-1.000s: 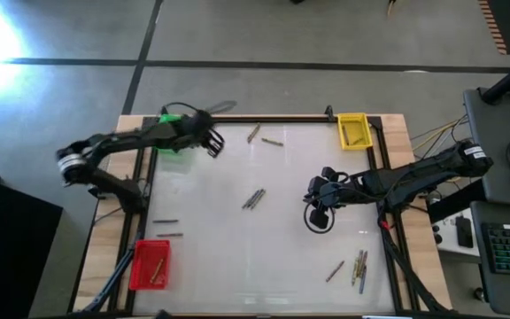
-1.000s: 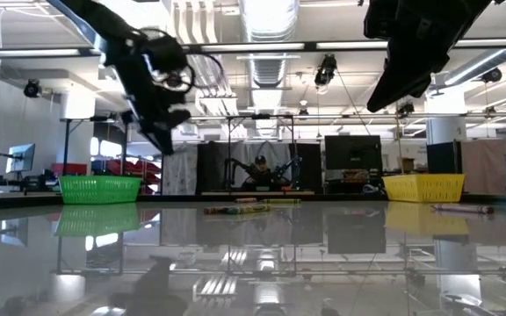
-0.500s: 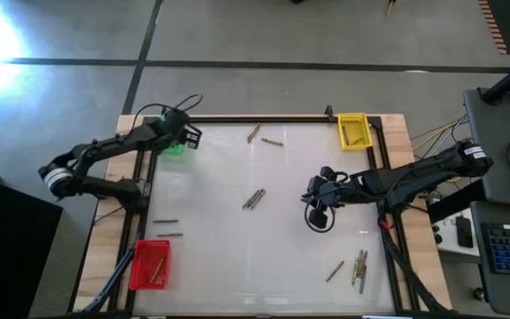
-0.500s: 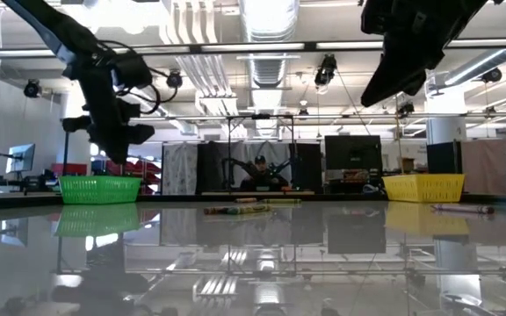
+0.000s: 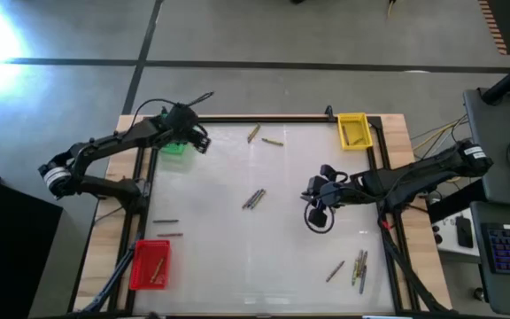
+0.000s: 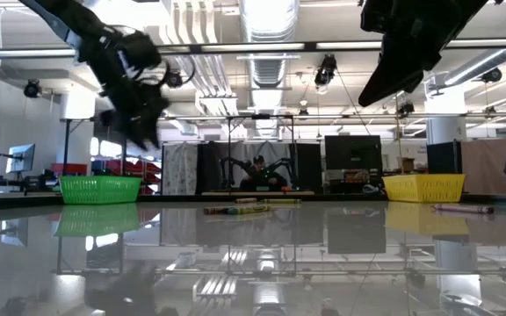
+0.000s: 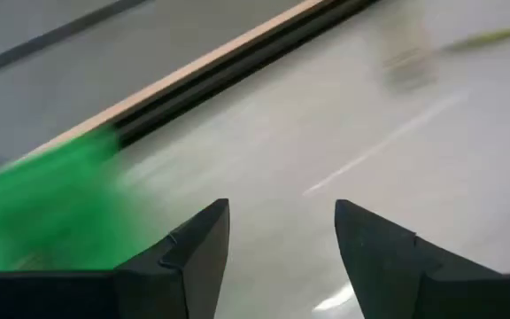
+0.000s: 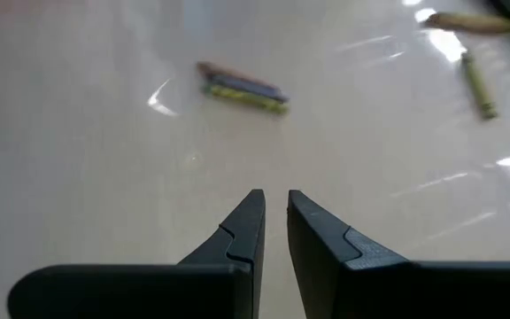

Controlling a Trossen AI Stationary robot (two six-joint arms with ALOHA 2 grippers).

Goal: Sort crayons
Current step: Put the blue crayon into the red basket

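Observation:
Thin crayons lie flat on the white table: two at the far edge (image 5: 264, 136), three in the middle (image 5: 253, 198), two at the left (image 5: 166, 228) and several at the near right (image 5: 352, 266). My left gripper (image 5: 199, 140) hangs open and empty just right of the green bin (image 5: 173, 148), above the table; in the left wrist view (image 7: 282, 235) nothing lies between its fingers. My right gripper (image 5: 312, 193) hovers shut and empty right of the middle three (image 8: 242, 89), slanting down at the table.
The yellow bin (image 5: 353, 130) at the far right corner and the red bin (image 5: 151, 264) at the near left corner each hold crayons. A dark frame (image 5: 264, 119) runs round the table. The table between the middle three and the near edge lies bare.
My left gripper has swung from right of the green bin to above it, then back a little toward the table's right. Its fingers stand wider apart now than before. My right arm has kept still.

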